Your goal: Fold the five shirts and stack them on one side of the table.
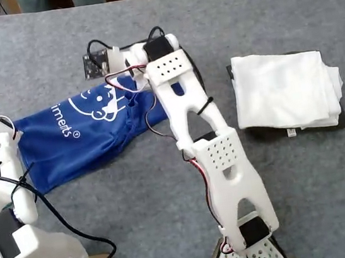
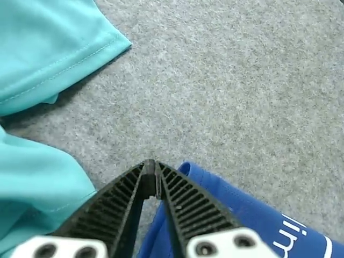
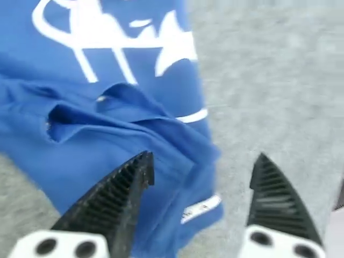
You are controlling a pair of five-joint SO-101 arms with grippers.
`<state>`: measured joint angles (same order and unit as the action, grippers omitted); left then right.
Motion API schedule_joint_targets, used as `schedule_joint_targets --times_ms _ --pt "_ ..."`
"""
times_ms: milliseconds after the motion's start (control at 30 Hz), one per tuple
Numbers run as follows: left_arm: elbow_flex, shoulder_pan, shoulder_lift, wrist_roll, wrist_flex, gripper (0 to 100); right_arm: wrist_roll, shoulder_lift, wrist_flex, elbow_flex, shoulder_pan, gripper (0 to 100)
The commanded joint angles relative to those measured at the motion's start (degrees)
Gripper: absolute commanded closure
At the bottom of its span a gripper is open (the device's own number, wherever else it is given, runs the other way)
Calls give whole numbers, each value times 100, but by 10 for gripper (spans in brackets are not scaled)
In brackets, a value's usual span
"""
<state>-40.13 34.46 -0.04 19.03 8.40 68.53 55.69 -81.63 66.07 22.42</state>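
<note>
While right arm lies outstretched, its tool gapes.

A rumpled blue fabric shirt with a white printed drawing is being shown lying on a grey felt-like table covering. The right gripper is being held with its jaws wide apart above the shirt's edge. Its black ribbed fingers are being carried on white bases. One finger is being seen over the blue cloth, the other over the grey covering. A small white label is being displayed at the shirt's hem, between the two fingers.
</note>
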Motion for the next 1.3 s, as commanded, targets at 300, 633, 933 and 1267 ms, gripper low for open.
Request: schedule_joint_targets --times_ms 300,633,933,1267 --pt "110 22 -273 -70 -62 967 -897 -40 -1881 769 290 981" --pt "92 22 -273 -53 -53 967 -2154 1112 -211 549 791 984" --pt "426 57 -325 -53 835 937 -2286 1165 -1503 2167 440 984" --pt "3187 189 -35 -70 5284 768 -2848 462 -1943 2888 -114 984"
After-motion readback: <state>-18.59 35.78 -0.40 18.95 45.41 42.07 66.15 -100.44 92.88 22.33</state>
